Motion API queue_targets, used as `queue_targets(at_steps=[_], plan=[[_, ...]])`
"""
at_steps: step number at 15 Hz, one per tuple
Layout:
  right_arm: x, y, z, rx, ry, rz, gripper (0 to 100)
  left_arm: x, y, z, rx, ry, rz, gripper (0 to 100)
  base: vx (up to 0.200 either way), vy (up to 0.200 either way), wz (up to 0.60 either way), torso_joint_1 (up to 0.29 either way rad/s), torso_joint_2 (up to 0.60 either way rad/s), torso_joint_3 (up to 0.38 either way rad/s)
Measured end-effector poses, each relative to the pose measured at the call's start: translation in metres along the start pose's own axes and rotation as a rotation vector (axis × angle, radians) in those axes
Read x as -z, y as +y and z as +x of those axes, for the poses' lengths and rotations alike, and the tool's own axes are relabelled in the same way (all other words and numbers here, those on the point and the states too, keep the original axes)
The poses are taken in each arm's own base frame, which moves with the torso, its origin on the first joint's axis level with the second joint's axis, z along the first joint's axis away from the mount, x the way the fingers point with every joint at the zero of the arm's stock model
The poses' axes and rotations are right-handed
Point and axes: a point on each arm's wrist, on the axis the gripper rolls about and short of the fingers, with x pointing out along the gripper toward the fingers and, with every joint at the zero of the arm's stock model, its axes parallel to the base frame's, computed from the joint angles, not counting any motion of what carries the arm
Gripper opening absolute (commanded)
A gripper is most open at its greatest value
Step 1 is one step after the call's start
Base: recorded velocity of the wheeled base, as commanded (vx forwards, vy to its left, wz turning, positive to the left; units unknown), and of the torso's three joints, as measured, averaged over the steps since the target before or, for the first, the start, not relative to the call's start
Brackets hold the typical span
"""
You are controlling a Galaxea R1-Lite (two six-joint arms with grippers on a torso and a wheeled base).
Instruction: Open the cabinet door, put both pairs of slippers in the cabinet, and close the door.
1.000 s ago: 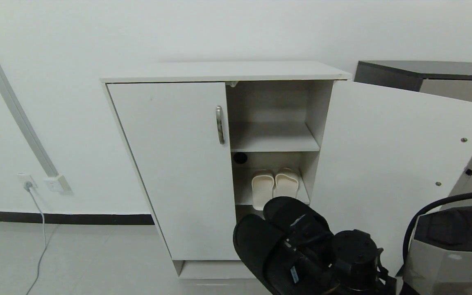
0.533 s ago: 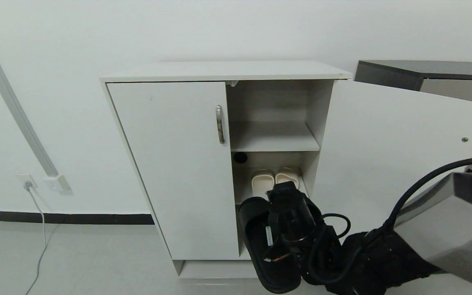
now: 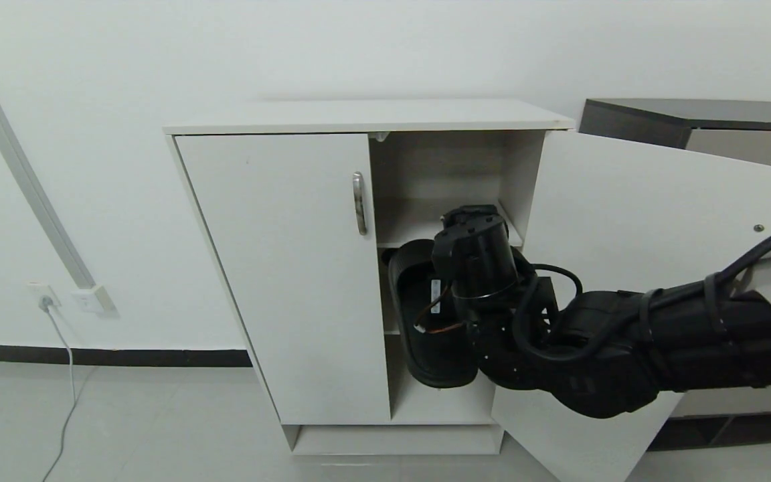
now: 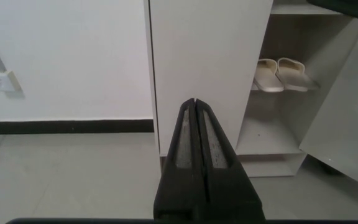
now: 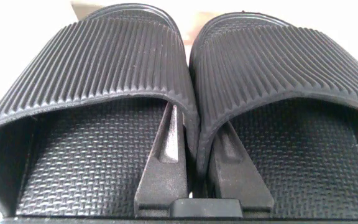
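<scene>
I see a white wall (image 3: pixel 91 67) ahead, with a grey conduit (image 3: pixel 64 239) running down it on a slant to a small box (image 3: pixel 94 299). Just beside the box is a socket (image 3: pixel 43 296) with a plug in it, and a grey cable (image 3: pixel 71 375) hangs from it to the floor (image 3: pixel 124 428). A black skirting (image 3: pixel 104 357) lines the foot of the wall. At far right stands a dark-topped unit (image 3: pixel 700 112).
</scene>
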Motion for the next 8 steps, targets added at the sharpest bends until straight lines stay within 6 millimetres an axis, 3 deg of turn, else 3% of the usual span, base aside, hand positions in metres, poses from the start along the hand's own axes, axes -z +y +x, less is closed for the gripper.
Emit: queue_targets(at_steps=[6,8], plan=[[0.002,0.004,0.012,0.011,-0.004,-0.010,0,0.000,0.000,0.000,0.005,0.000,0.002,0,0.000,0.000,0.00,0.000,0.00,0.000],[0.003,0.003,0.015,0.018,-0.002,-0.009,0,0.000,0.000,0.000,0.006,0.000,0.002,0,0.200,0.000,0.00,0.002,0.00,0.002]])
